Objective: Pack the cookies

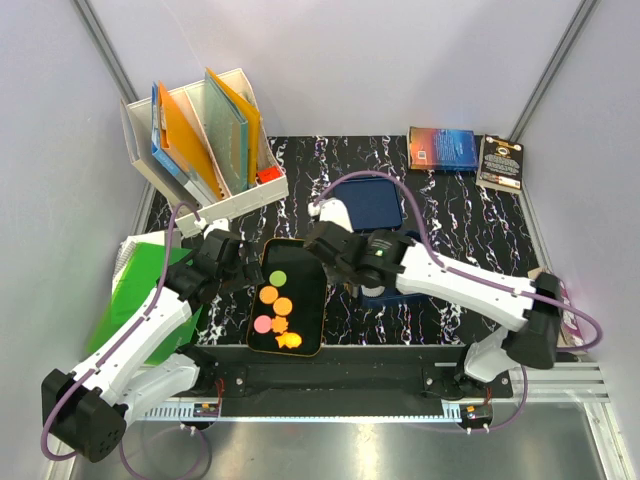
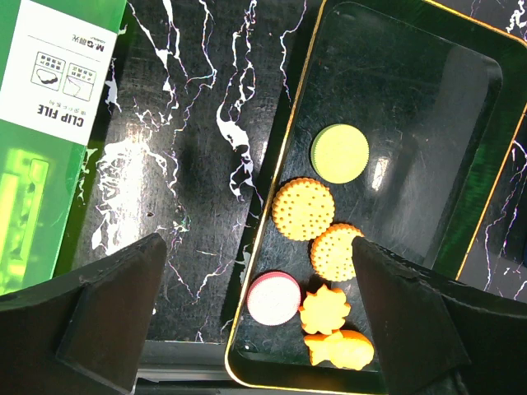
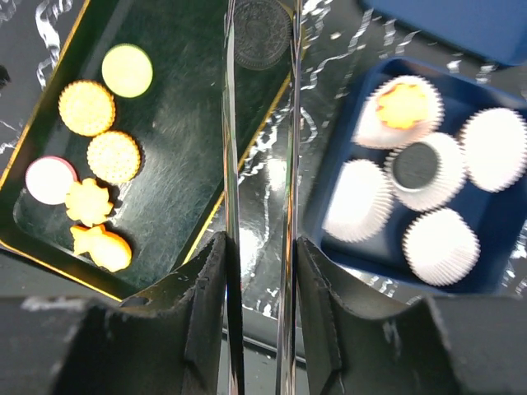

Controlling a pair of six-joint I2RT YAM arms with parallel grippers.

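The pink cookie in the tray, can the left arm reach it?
Probably yes. The left gripper hangs open over the tray rim, and the pink cookie lies uncovered just below, with an orange cookie close beside it.

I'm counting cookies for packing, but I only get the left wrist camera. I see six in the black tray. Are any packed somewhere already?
Observer: Yes, two. A blue plastic tray holds five white paper cup liners. One has an orange flower-edged cookie inside, and another has a dark round cookie.
Operator: Is the other arm holding one?
Observer: Yes. The right end effector is shut on thin metal tongs. They pinch a second dark round cookie by the corner of the gold-rimmed black tray.
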